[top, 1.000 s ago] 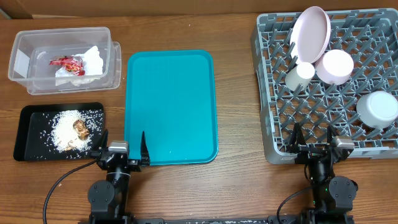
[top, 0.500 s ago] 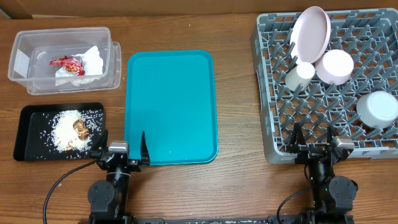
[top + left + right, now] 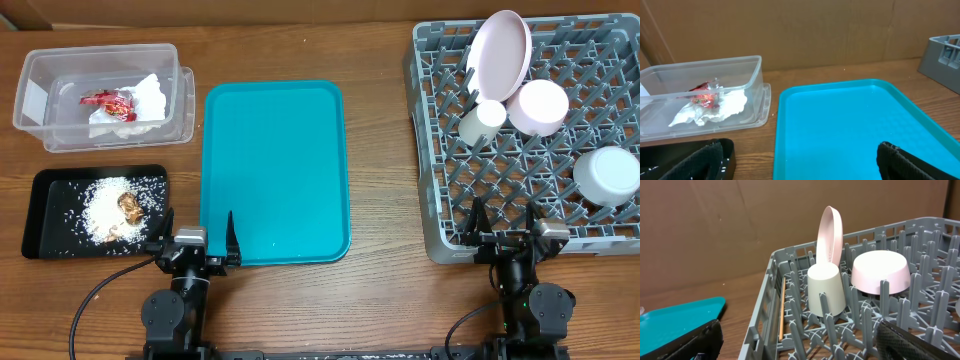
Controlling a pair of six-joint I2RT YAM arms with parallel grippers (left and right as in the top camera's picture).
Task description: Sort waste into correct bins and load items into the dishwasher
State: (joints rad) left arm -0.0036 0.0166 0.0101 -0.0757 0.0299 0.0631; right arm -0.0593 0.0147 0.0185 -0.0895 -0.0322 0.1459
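left gripper (image 3: pixel 197 228): released, nothing held, parked at the near edge of the teal tray (image 3: pixel 275 150)
right gripper (image 3: pixel 505 222): released, nothing held, parked at the rack's (image 3: pixel 425 60) near-left corner
waste: napkin (image 3: pixel 145 98) and wrapper (image 3: pixel 107 100) are seen in the tub (image 3: pixel 45 70); rice (image 3: pixel 105 205) and brown bits (image 3: pixel 130 205) in the black tray (image 3: pixel 50 240)
waste bearing: ahead and left of the left gripper, so the left arm is nearer
items: plate (image 3: pixel 500 52), bowl (image 3: pixel 542 107) and cup (image 3: pixel 482 120) are racked, ahead of the right gripper
stick (image 3: pixel 782 307): laid inside the rack along its left wall, long axis pointing away from the right gripper
judgement: nothing is left to sort, so no pick is called for
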